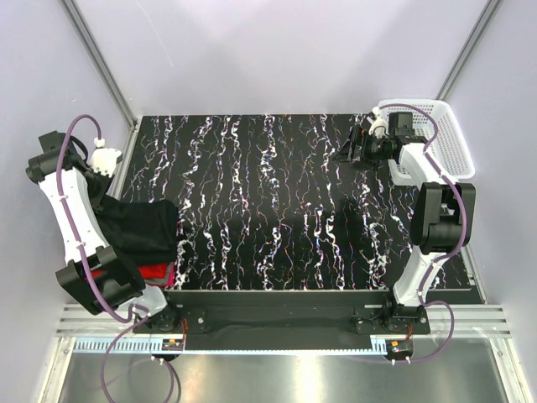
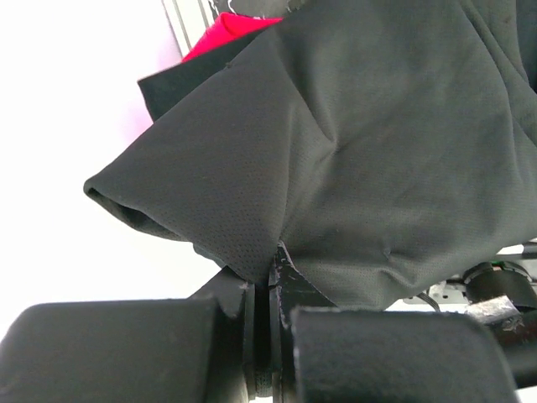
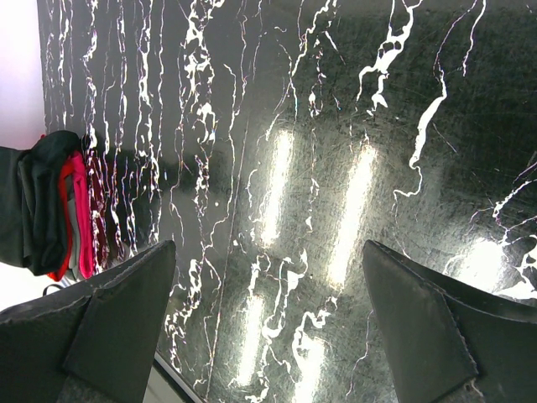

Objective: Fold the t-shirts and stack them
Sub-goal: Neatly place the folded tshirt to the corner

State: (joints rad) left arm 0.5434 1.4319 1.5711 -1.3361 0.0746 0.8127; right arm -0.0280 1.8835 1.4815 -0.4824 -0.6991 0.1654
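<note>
A black t-shirt (image 1: 141, 227) lies draped over a pile at the table's left edge, with red and pink t-shirts (image 1: 158, 272) showing beneath it. In the left wrist view my left gripper (image 2: 273, 256) is shut on a pinch of the black t-shirt (image 2: 369, 151), and a red t-shirt (image 2: 225, 35) peeks out behind. My right gripper (image 1: 356, 148) hovers open over the far right of the table with nothing between its fingers (image 3: 126, 311). From the right wrist view the t-shirt pile (image 3: 50, 210) sits far off at the left.
A white mesh basket (image 1: 449, 138) stands at the back right corner, just beside the right gripper. The black marbled table (image 1: 268, 201) has metal frame posts at its back corners. The left arm (image 1: 67, 210) leans over the table's left edge.
</note>
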